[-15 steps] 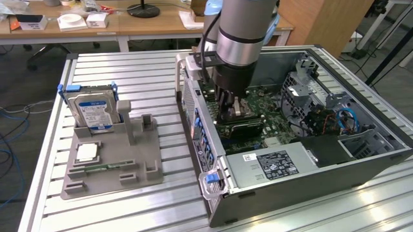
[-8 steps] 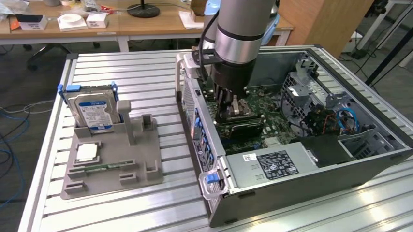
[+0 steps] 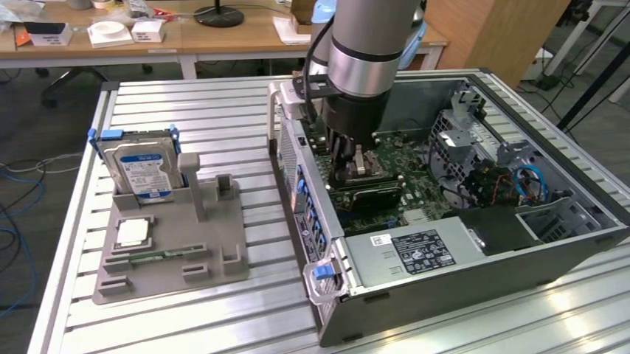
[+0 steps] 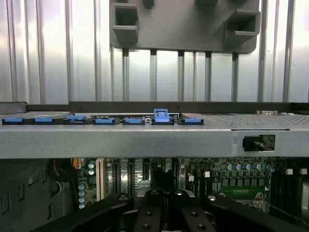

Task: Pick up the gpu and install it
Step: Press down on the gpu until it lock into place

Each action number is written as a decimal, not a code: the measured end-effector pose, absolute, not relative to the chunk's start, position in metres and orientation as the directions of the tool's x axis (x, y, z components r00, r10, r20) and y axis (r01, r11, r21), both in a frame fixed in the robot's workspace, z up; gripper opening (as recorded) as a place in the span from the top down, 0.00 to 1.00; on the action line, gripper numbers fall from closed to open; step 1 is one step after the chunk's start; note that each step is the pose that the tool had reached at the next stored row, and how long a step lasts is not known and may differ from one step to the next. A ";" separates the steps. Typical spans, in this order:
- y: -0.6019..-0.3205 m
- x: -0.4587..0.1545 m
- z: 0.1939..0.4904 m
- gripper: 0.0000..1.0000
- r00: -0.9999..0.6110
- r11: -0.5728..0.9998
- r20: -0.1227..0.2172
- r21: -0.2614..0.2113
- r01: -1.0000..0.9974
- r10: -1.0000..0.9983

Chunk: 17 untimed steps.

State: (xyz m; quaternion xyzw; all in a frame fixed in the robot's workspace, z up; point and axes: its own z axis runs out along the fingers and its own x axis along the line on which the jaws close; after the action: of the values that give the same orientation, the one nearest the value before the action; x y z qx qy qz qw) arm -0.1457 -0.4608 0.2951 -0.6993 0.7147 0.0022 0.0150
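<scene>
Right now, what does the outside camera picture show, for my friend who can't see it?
A silver robot arm reaches down into an open grey computer case, over its green circuit board. At the exterior view's left, a silver hard drive with a blue-white label stands in a grey holder tray.

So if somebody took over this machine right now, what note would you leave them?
Gripper: shut, low inside the open computer case, just over the motherboard.
Card: probably the dark part right under the gripper; it is not held, but whether it is seated, I cannot tell.
Hard drive stands in the grey holder outside the case.
Left: the install is not confirmed.
</scene>
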 end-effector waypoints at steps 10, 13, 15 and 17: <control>-0.461 -0.151 0.296 0.89 -0.022 0.022 -0.025 -0.018 -1.000 -0.999; -0.461 -0.153 0.296 0.89 -0.022 0.022 -0.025 -0.018 -1.000 -0.999; -0.461 -0.153 0.296 0.89 -0.021 0.022 -0.025 -0.016 -1.000 -0.999; -0.461 -0.153 0.296 0.89 -0.022 0.022 -0.025 -0.010 -1.000 -0.999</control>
State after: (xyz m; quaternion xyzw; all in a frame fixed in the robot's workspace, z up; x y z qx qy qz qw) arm -0.1530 -0.4608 0.2965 -0.6993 0.7147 0.0049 0.0124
